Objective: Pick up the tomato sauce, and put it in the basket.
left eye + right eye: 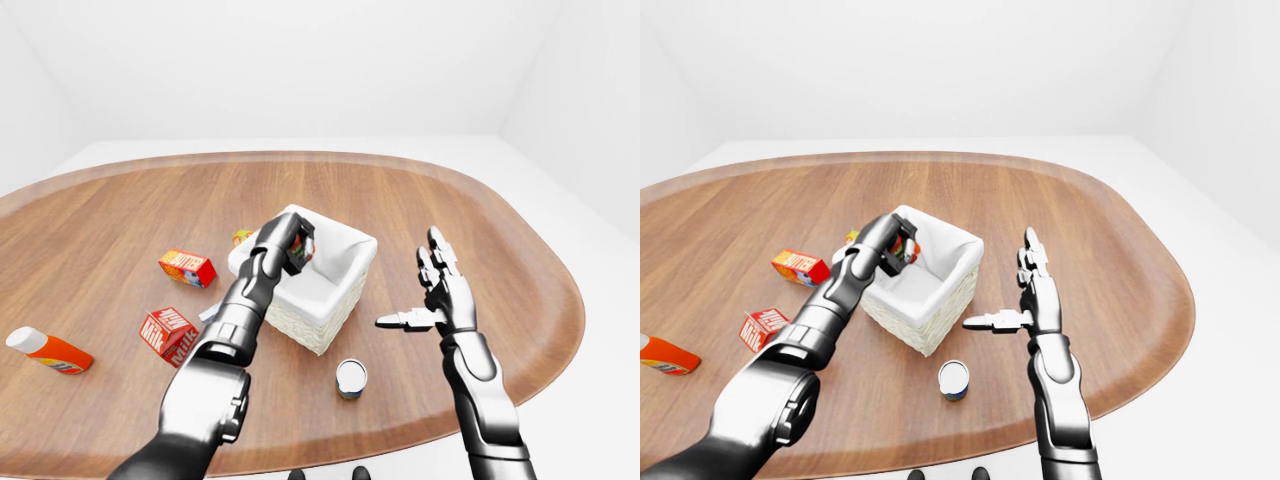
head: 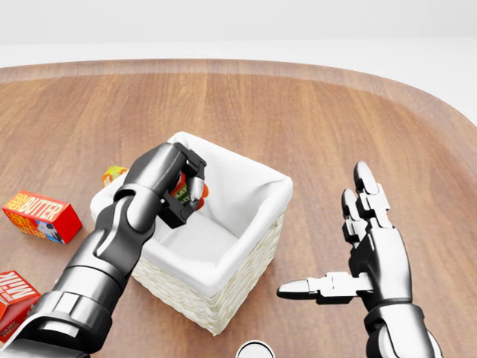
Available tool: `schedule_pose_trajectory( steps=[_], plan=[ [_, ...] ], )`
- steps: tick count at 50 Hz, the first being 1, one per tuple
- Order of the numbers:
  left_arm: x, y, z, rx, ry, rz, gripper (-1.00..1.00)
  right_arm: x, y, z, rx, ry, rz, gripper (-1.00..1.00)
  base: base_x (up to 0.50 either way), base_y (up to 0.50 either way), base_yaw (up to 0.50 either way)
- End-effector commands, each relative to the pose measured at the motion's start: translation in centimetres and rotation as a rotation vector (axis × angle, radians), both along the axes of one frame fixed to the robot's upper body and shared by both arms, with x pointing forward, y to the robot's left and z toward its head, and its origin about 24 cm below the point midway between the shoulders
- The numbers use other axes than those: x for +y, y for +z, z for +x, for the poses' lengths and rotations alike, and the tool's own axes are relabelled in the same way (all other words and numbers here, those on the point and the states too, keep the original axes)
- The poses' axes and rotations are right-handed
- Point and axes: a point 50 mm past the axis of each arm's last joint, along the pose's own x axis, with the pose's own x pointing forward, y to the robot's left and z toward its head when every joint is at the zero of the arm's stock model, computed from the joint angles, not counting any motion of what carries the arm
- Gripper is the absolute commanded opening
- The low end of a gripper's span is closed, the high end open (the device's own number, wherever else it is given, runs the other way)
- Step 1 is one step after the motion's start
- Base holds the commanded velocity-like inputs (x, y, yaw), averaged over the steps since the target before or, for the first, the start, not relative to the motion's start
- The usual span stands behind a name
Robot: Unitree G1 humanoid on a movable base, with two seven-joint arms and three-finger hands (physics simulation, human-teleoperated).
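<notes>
The tomato sauce [image 2: 179, 186] is a small red can, mostly hidden inside my left hand [image 2: 186, 191], whose fingers are shut round it. Hand and can hang over the left part of the white-lined wicker basket [image 2: 250, 283], just inside its left rim and above the cloth floor. In the head view my right hand [image 2: 328, 239] stands to the right of the basket, open, fingers up and thumb pointing left, holding nothing.
A red butter box [image 2: 41, 216] and a red milk carton [image 2: 15, 294] lie left of the basket, with a small orange item [image 2: 112, 174] behind its left corner. A tin can [image 1: 351, 378] stands below the basket. An orange bottle [image 1: 45, 350] lies far left.
</notes>
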Motion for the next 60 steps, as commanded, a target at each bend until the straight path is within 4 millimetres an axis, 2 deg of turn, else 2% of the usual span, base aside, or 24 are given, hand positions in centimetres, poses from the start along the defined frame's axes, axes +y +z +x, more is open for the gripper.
schedule_pose_trajectory(
  steps=[1,10,11,12,13,34,51,60],
  plan=[
    [-0.2,0.2,0.0,-0.006,-0.004,-0.019,-1.00,0.0,0.0,0.0,-0.001,0.001,0.000,1.00,0.00,0.00,0.00],
    [0.0,0.0,0.0,-0.005,0.008,-0.011,-1.00,0.1,0.1,0.0,-0.004,0.001,-0.001,1.00,0.00,0.00,0.00],
    [0.0,0.0,0.0,-0.004,0.011,-0.010,-0.91,0.1,0.1,0.0,-0.004,0.001,0.000,1.00,0.00,0.00,0.00],
    [0.0,0.0,0.1,-0.003,0.010,-0.011,-0.26,0.1,0.1,0.0,-0.004,0.001,0.000,1.00,0.00,0.00,0.00],
    [0.0,0.0,0.0,0.004,0.003,-0.013,1.00,0.1,0.0,0.0,-0.001,0.001,0.000,1.00,0.00,0.00,0.00],
    [-0.3,0.6,0.0,-0.024,-0.009,-0.023,1.00,0.1,-0.1,0.0,0.006,0.002,0.000,1.00,0.00,0.00,0.00],
    [-1.3,2.9,-0.7,-0.096,-0.085,-0.065,1.00,-0.1,0.3,0.1,-0.011,-0.007,0.002,1.00,0.00,0.00,0.00],
    [-1.1,4.1,-1.4,-0.114,-0.085,-0.081,1.00,-0.1,0.1,0.2,-0.005,-0.006,0.003,1.00,0.00,0.00,0.00]
  ],
)
